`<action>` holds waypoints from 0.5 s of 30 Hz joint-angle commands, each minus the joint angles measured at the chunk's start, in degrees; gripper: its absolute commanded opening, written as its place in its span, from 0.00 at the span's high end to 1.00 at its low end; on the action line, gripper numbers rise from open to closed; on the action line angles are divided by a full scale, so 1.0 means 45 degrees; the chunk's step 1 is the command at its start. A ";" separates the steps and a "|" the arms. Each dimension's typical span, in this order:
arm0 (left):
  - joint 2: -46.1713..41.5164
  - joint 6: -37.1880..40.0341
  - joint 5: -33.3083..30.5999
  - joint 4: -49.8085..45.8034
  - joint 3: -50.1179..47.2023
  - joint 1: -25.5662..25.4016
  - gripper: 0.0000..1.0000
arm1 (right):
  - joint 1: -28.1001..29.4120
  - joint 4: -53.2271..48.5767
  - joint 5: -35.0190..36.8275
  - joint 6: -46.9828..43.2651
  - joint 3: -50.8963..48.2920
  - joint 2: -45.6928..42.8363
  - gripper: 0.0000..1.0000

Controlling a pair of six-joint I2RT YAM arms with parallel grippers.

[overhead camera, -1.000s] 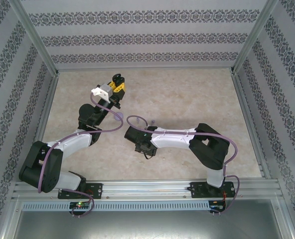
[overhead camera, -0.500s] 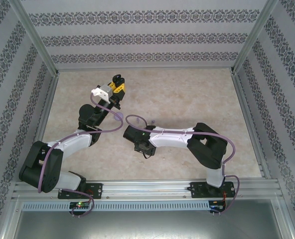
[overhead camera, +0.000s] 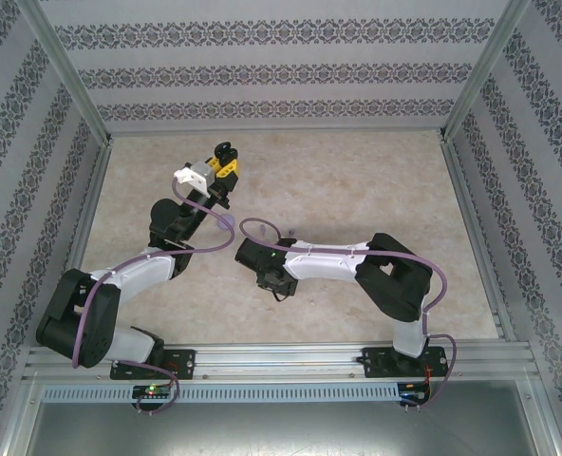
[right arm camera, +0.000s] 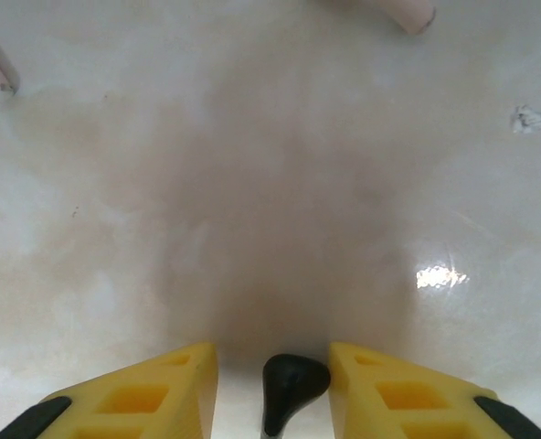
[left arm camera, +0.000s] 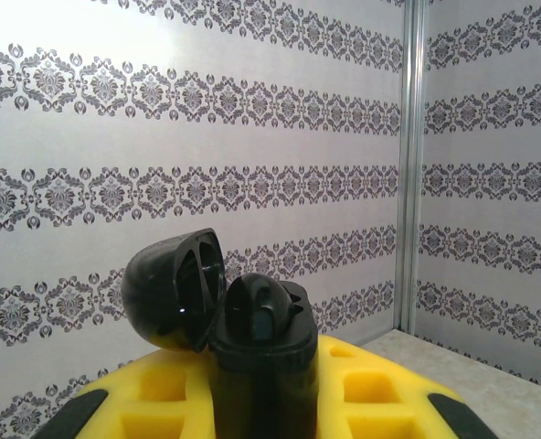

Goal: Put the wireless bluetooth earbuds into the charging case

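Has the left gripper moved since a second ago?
No. The left gripper, shut on the black case, sits at the same spot relative to the back-left frame post.

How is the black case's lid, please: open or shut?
Open: the black case has its lid tilted back, its hollow inside showing.

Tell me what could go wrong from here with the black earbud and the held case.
The black earbud sits off-centre between the fingers of the right tool, nearer one of them; closing may push or twist it aside rather than grip it.
The left tool clamps the open black case low on its body, lid raised; pressing a bud in might tip it in the grip.
A pink earbud stem lies on the table nearby; a sweep could knock it.
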 commanded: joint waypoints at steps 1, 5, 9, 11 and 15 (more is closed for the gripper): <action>-0.0104 -0.0182 0.0202 0.0885 -0.0008 0.0186 1.00 | -0.0096 -0.0129 0.0291 -0.0182 0.0170 0.0355 0.66; -0.0122 -0.0217 0.0219 0.0892 0.0021 0.0180 1.00 | -0.0082 -0.0089 0.0301 -0.0262 0.0114 0.0332 0.70; -0.0139 -0.0255 0.0267 0.0848 -0.0002 0.0187 1.00 | -0.0084 0.0134 0.0379 -0.0299 -0.0123 0.0150 0.74; -0.0177 -0.0295 0.0300 0.0820 0.0009 0.0174 1.00 | -0.0081 0.0231 0.0484 -0.0408 -0.0221 0.0034 0.76; -0.0196 -0.0358 0.0430 0.0772 -0.0009 0.0178 1.00 | -0.0090 0.0454 0.0719 -0.0722 -0.0436 -0.0298 0.79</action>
